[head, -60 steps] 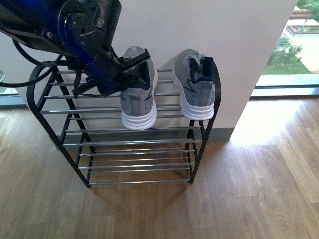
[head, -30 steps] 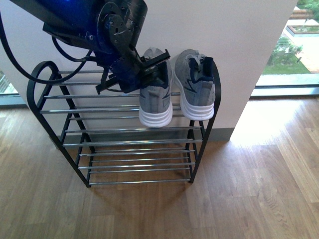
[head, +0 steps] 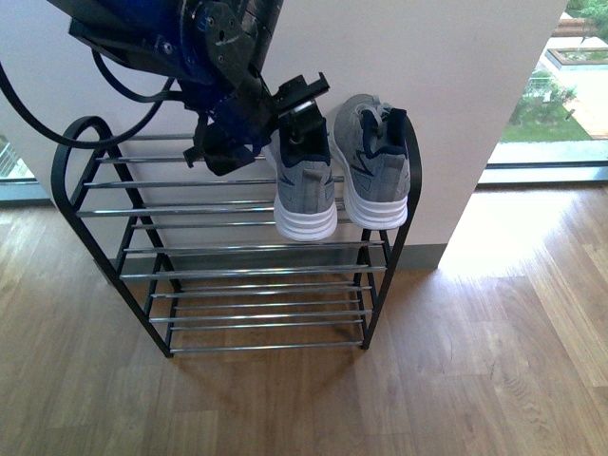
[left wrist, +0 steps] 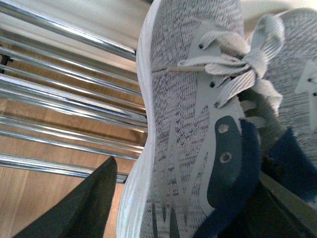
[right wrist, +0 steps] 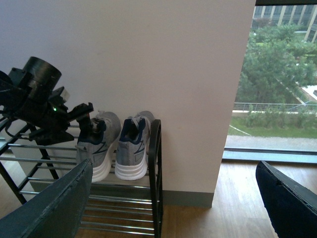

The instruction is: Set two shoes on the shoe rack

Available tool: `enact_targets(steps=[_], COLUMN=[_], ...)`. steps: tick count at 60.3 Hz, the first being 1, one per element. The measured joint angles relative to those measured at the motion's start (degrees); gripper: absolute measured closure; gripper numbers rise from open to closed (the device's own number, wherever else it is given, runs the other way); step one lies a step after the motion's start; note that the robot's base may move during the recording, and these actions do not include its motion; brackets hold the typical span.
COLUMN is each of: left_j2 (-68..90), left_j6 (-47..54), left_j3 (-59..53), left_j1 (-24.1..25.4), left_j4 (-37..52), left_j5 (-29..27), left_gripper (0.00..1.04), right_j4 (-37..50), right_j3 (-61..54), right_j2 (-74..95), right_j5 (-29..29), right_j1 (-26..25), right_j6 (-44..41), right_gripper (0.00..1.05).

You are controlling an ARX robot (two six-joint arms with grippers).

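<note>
The shoe rack [head: 87,231] stands against a white wall, with a black frame and chrome rods. One grey sneaker [head: 374,169] rests on the top tier at the right end, heel toward me. My left gripper [head: 296,112] is opening to release the collar of the other grey sneaker [head: 306,195], which sits at the top tier right beside the first. The left wrist view shows this sneaker [left wrist: 193,124] between the left gripper's [left wrist: 188,203] dark fingers, with the neighbouring sneaker [left wrist: 297,49] beside it. My right gripper [right wrist: 173,208] is open, well back from the rack [right wrist: 155,168].
The white wall [head: 446,85] ends just right of the rack. A wooden floor [head: 456,361] spreads in front and to the right. A glass window [head: 560,95] with greenery outside lies far right. Cables of the left arm [head: 57,123] hang over the rack's left end.
My left gripper has carried its sneaker to the right along the top tier, from the middle of the rack to close beside the other sneaker.
</note>
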Motion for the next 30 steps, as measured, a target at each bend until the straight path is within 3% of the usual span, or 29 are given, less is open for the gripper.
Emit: enact_targets(steps=[8, 19, 30], left_j2=[-5.20, -14.03, -32.22], left_j6=[-0.09, 1.20, 6.86], left_j3=[-5.22, -15.34, -35.50], left_j1=[0.90, 2.54, 6.08], left_j4=[2.23, 7.89, 16.76], left_j5=[-1.81, -4.02, -8.83], left_gripper=[0.08, 0.09, 0.09], right_j4=[0.00, 0.00, 0.00], right_j3=[0.00, 0.00, 0.00], right_j2=[0.00, 0.00, 0.00], right_j5=[0.00, 0.00, 0.00], right_j1=[0.00, 0.00, 0.00], right_j6=[0.00, 0.00, -0.02], right_gripper=[0.09, 0.09, 0.09])
